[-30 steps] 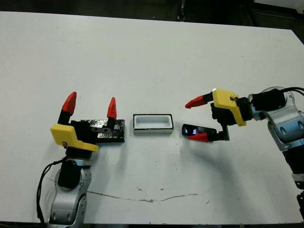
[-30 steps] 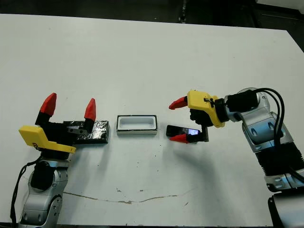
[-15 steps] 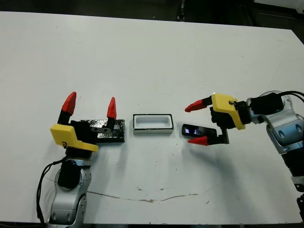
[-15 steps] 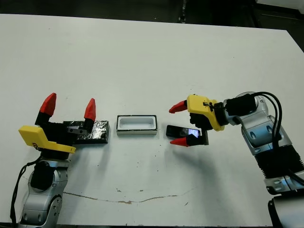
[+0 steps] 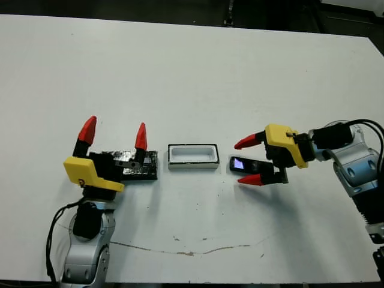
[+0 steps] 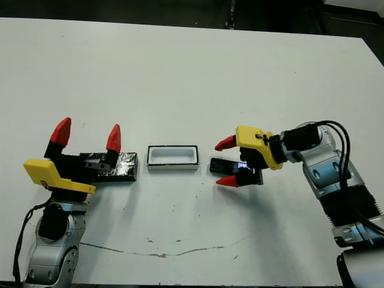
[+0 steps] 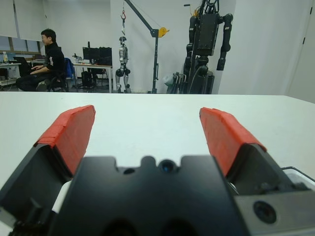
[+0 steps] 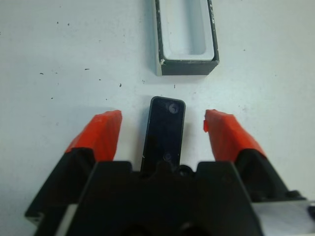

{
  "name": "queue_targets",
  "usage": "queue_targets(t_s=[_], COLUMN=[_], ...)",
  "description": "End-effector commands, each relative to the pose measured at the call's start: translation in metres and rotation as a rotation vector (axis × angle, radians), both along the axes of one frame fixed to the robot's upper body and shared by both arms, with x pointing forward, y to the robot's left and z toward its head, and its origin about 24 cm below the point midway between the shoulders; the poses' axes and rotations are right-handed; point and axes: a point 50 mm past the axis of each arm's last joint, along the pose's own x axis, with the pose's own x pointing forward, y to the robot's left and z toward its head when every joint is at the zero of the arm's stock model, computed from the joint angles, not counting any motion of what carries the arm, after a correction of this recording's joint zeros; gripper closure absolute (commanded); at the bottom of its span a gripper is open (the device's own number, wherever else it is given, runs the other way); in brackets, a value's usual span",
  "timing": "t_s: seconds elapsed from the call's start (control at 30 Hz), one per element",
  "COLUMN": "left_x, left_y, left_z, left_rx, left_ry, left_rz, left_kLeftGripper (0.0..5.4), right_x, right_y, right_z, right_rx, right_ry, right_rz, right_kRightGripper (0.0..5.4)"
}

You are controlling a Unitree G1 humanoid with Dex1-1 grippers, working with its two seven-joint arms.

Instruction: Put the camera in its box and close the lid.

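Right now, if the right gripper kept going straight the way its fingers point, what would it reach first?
The right gripper is open with the camera lying between its fingers, apparently ungrasped. Straight ahead, just past the camera's end, sits the box, but the table top would likely be met first.

Glossy black camera (image 8: 164,132), matt white thick-walled box (image 5: 192,156), crinkly reflective black lid (image 5: 137,167), scuffed matt white table (image 5: 192,78).

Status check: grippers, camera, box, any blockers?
Right gripper open, straddling slim black bar camera on table. Left gripper open, over glossy black lid. White rectangular box empty, unobstructed.
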Motion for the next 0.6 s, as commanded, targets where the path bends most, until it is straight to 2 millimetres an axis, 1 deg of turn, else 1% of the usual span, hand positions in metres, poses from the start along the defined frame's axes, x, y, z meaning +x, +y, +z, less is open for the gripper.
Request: queue_targets(t_s=[0.03,0.17,0.43,0.5,0.6], left_x=[-0.0024,-0.0026,-0.0026,-0.0023,-0.0024], left_y=[0.0019,0.0015,0.0018,0.0019,0.0021], left_z=[-0.0053,-0.0055,-0.0051,-0.0052,-0.0053], left_rx=[-0.004,-0.010,-0.007,-0.005,-0.007], left_ry=[0.028,0.029,0.029,0.027,0.026], left_rz=[0.005,0.007,0.007,0.005,0.007], left_kLeftGripper=[0.00,0.00,0.00,0.00,0.00], right_x=[-0.0014,-0.0011,-0.0016,-0.0014,-0.0013], right_y=[-0.0025,-0.0032,-0.0013,-0.0014,-0.0012], right_z=[-0.0068,-0.0106,-0.0114,-0.0110,-0.0112], right_rx=[-0.013,-0.007,0.015,0.013,0.014], right_ry=[0.019,0.052,0.045,0.041,0.032], right_rz=[-0.017,-0.049,-0.039,-0.038,-0.026], right_kRightGripper=[1.63,2.26,3.52,3.74,3.73])
